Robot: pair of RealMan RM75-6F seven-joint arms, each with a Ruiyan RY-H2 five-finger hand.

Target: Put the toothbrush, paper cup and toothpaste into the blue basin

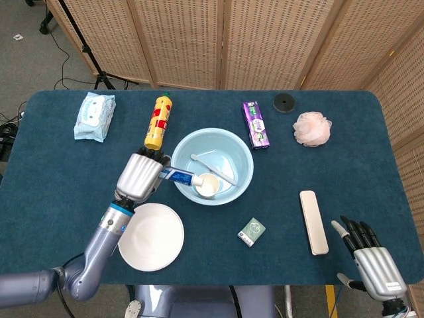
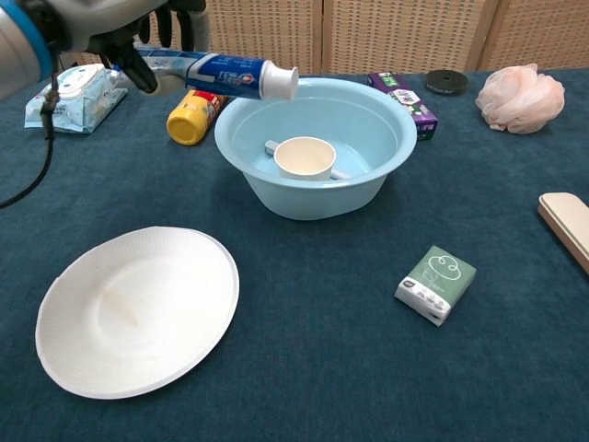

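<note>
On the blue worktop (image 1: pixel 53 172) I see a white paper plate (image 1: pixel 151 236) near my left arm, a yellow bottle (image 1: pixel 156 122) just left of the basin, and a green box (image 1: pixel 252 231). My left hand (image 1: pixel 140 176) grips the toothpaste (image 2: pixel 219 73), cap over the blue basin (image 1: pixel 246 165) rim. My right hand (image 1: pixel 372 260) rests spread, empty. The basin holds the paper cup (image 2: pixel 305 157) and toothbrush (image 1: pixel 213 168).
</note>
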